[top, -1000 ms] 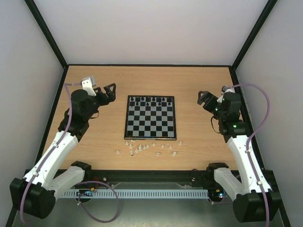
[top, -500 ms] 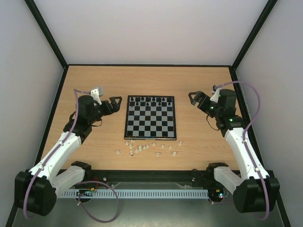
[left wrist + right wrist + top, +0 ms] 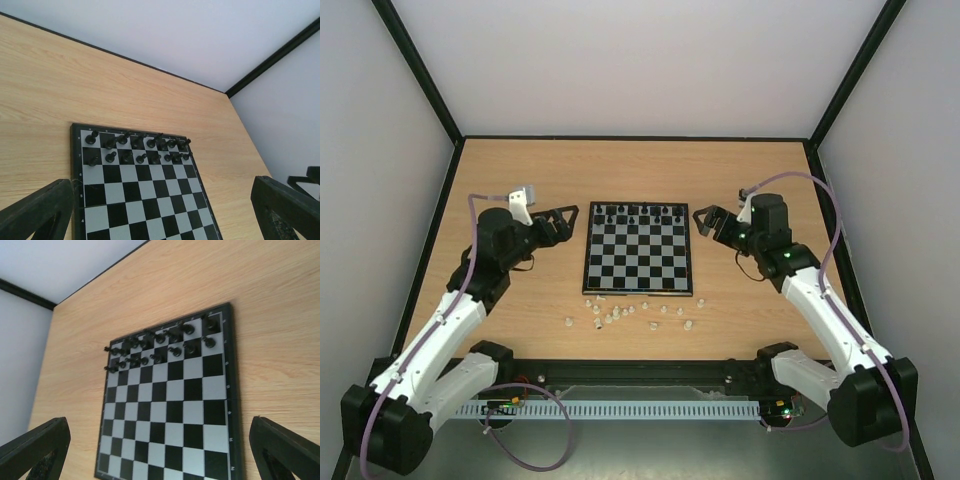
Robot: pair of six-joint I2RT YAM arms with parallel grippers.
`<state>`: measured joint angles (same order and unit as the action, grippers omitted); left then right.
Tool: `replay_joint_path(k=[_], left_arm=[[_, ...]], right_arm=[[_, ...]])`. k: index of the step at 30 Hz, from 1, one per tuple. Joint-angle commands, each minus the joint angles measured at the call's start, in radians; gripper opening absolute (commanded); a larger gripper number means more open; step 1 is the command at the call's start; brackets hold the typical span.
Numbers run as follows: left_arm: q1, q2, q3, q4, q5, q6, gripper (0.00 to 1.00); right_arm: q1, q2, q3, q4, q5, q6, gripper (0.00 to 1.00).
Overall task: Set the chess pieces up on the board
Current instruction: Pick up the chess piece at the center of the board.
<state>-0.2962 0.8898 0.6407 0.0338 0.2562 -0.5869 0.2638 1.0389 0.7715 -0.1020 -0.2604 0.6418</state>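
The checkered board [image 3: 638, 275] lies at the table's middle, with tiny black pieces [image 3: 636, 211] on its two far rows. It also shows in the left wrist view [image 3: 145, 200] and the right wrist view [image 3: 170, 425]. Several cream-white chess pieces [image 3: 630, 312] lie scattered on the wood just in front of the board's near edge. My left gripper [image 3: 563, 216] is open and empty, just left of the board's far left corner. My right gripper [image 3: 704, 221] is open and empty, just right of the board's far right corner. The white pieces are out of both wrist views.
The wooden table [image 3: 520, 160] is enclosed by white walls with black frame posts [image 3: 420, 70]. A black rail [image 3: 640, 370] runs along the near edge between the arm bases.
Both grippers have moved inward toward the board's far corners, the right one more than the left. The pieces and board have not moved.
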Motion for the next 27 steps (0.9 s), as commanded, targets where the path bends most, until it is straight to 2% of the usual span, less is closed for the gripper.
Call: replay_joint_path(k=[1,8,15,18,19,21,25,27], left_arm=[[-0.003,-0.029,0.003,-0.091,-0.074,-0.038,1.0],[-0.003,0.025,-0.026,-0.13,-0.13,-0.037,1.0],[-0.003,0.055,-0.03,-0.166,-0.157,-0.013,0.99],[-0.006,0.052,-0.031,-0.189,-0.156,-0.005,1.0],[-0.007,0.049,-0.033,-0.195,-0.159,-0.003,1.0],[-0.007,0.046,-0.036,-0.203,-0.161,0.006,1.0],[-0.009,0.032,-0.047,-0.2,-0.156,0.014,0.99],[-0.009,0.031,-0.047,-0.201,-0.152,0.017,1.0]], right_arm=[[0.026,-0.037,0.083,-0.176,0.196,-0.078,0.99],[0.123,0.059,0.156,-0.32,0.347,-0.12,0.99],[0.334,0.218,0.139,-0.403,0.541,-0.12,0.75],[0.365,0.228,0.087,-0.407,0.562,-0.086,0.57],[0.372,0.223,0.071,-0.406,0.575,-0.069,0.53],[0.382,0.211,0.045,-0.409,0.588,-0.036,0.52],[0.394,0.198,0.015,-0.412,0.565,0.029,0.41],[0.423,0.201,0.005,-0.416,0.573,0.062,0.4]])
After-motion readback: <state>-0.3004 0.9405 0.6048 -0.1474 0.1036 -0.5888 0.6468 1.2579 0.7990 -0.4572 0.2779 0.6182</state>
